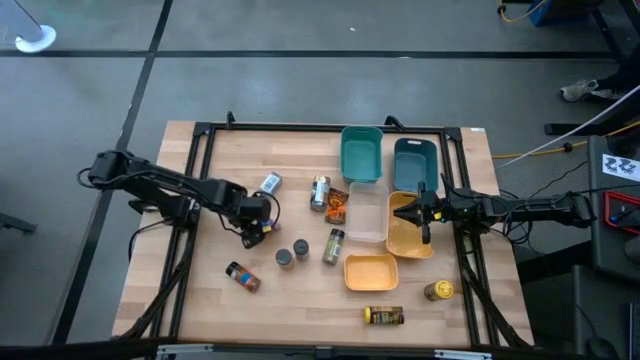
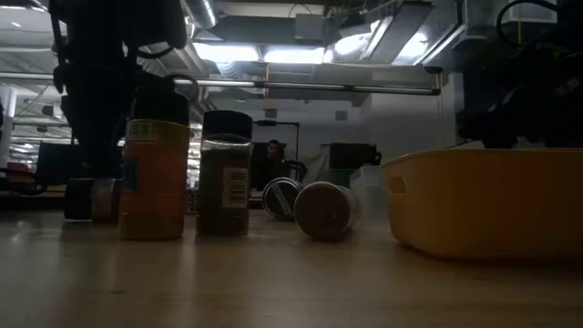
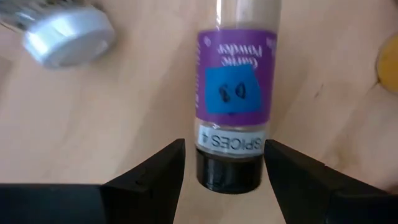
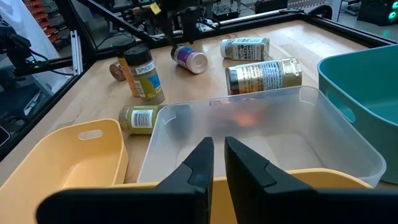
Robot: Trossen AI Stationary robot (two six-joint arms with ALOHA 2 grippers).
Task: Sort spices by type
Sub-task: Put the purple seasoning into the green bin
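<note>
My left gripper (image 3: 224,152) is open and low over the table, left of centre (image 1: 255,225). Its fingers stand on either side of the dark lid of a purple-labelled spice jar (image 3: 236,87), which lies on its side on the wood. They do not touch it. A silver-lidded jar (image 3: 62,34) lies beside it. Other spice jars are scattered mid-table: a gold one lying (image 1: 320,192), an orange packet (image 1: 337,206), and two standing (image 1: 334,245) (image 1: 301,248) (image 1: 284,258). My right gripper (image 4: 219,155) is shut and empty, hovering over the yellow bin (image 1: 410,235).
Two teal bins (image 1: 361,153) (image 1: 415,163) sit at the far side, with a clear bin (image 4: 261,143) and a second yellow bin (image 1: 371,271) nearer. More jars lie near the front edge (image 1: 243,276) (image 1: 384,316) (image 1: 438,290). A black frame rims the table (image 1: 200,180).
</note>
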